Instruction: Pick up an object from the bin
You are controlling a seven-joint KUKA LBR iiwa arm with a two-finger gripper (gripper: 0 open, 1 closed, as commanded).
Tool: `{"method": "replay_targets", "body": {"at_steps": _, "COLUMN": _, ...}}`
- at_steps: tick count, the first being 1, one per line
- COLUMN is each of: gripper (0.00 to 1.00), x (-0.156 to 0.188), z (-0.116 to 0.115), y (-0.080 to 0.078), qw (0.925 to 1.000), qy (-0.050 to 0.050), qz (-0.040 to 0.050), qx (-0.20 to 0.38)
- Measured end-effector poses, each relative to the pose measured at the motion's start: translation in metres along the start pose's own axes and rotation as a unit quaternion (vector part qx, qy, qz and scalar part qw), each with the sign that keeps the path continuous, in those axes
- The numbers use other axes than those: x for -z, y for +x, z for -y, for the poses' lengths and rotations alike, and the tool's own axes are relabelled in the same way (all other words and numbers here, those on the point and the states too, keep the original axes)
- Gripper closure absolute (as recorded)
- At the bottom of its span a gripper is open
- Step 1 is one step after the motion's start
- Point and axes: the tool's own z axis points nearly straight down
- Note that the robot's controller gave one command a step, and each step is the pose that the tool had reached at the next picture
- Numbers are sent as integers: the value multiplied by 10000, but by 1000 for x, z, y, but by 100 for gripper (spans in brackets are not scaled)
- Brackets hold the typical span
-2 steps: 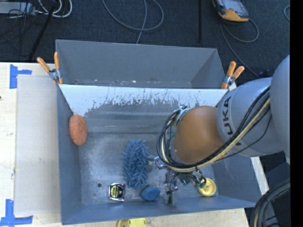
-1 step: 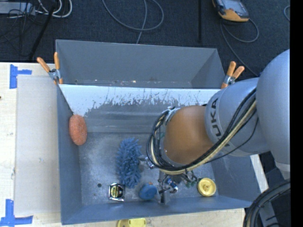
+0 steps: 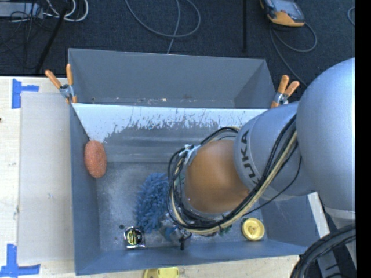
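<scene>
One grey metal bin (image 3: 87, 213) is seen, and four loose things are counted in it, one of each kind. One blue fluffy thing (image 3: 152, 198), like a mop head, is laid on the bin's floor near the middle and reaches toward the front edge. One small round tape measure (image 3: 134, 236), black and yellow, is found near the front left corner, just beside the blue fluffy thing's lower end. One orange-brown oval lump (image 3: 95, 158) is set against the left wall, well apart from the rest. One yellow round disc (image 3: 253, 229) is laid near the front edge, toward the right corner.

The arm is seen inside the bin, with an orange cover (image 3: 214, 178) and black cables (image 3: 174, 178) around it. The pincer (image 3: 177, 234) is seen low by the front edge, between the tape measure and the yellow disc, just beside the blue fluffy thing's lower end. Most of it is hidden under the orange cover, so it cannot be told if it is open or closed, or if anything is held.
</scene>
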Motion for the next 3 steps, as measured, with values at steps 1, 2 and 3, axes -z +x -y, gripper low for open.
{"method": "replay_targets", "body": {"at_steps": 1, "gripper": 100, "x": 0, "z": 0, "y": 0, "qw": 10000, "qy": 1, "qz": 1, "qx": 6}}
{"method": "replay_targets", "body": {"at_steps": 2, "gripper": 100, "x": 51, "z": -6, "y": -4, "qw": 10000, "qy": -28, "qz": -64, "qx": 39}}
{"method": "replay_targets", "body": {"at_steps": 3, "gripper": 100, "x": 94, "z": 20, "y": -13, "qw": 9996, "qy": -11, "qz": -22, "qx": 286}}
